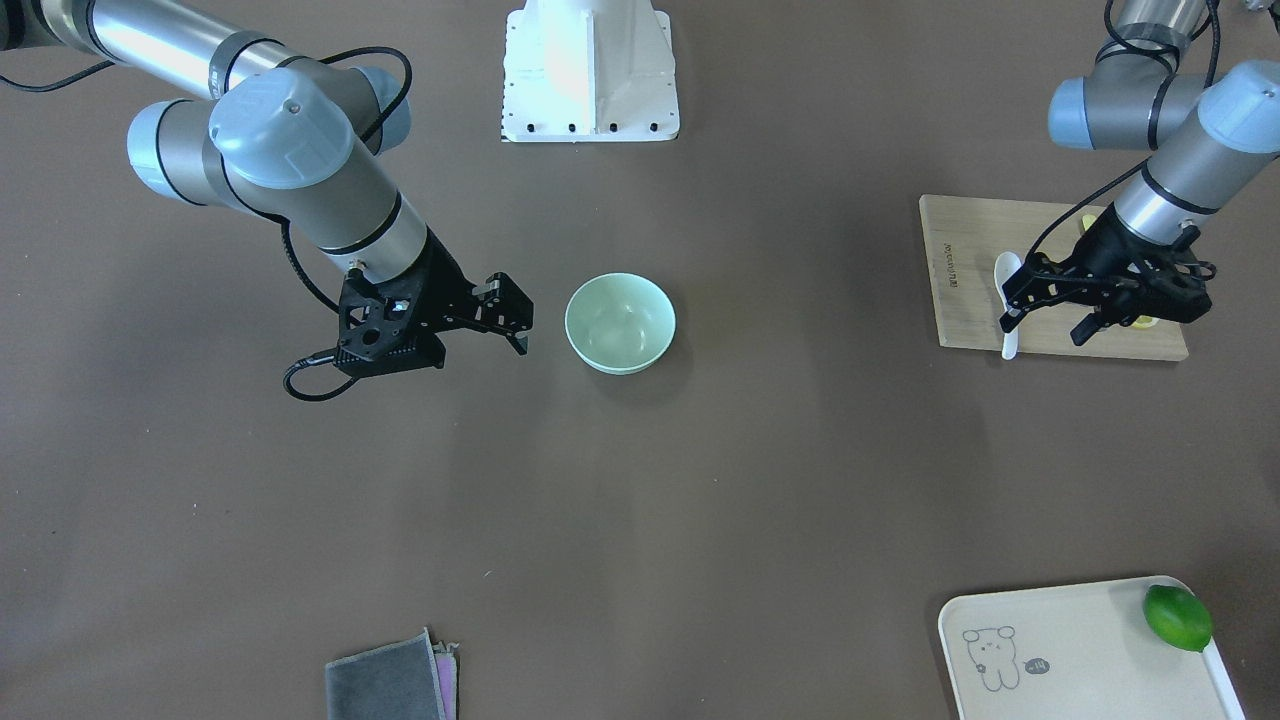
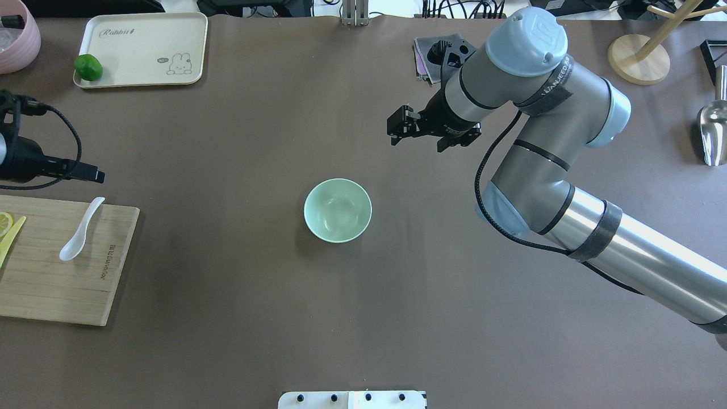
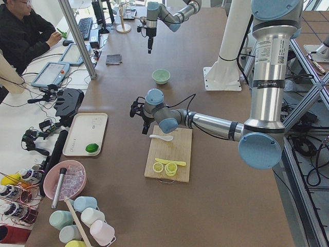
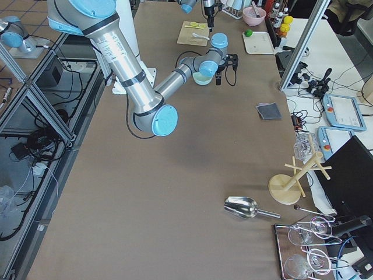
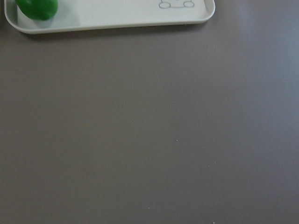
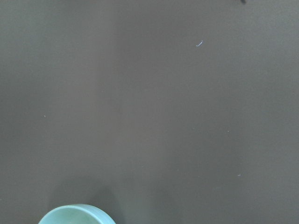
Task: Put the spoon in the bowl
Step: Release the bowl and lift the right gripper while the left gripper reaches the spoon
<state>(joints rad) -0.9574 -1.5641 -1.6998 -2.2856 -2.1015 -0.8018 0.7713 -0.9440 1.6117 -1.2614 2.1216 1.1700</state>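
Observation:
The white spoon lies on a wooden cutting board, near the board's edge that faces the bowl; it also shows in the overhead view and the exterior left view. The mint-green bowl stands empty at mid-table. My left gripper is open and empty and hovers above the board, with one finger over the spoon in the front view. My right gripper is open and empty and hangs above the table beside the bowl. The bowl's rim shows in the right wrist view.
Lemon slices and a thin yellow knife lie on the board. A cream tray with a lime sits at the far left corner. A grey cloth, a metal scoop and a wooden stand are on my right side.

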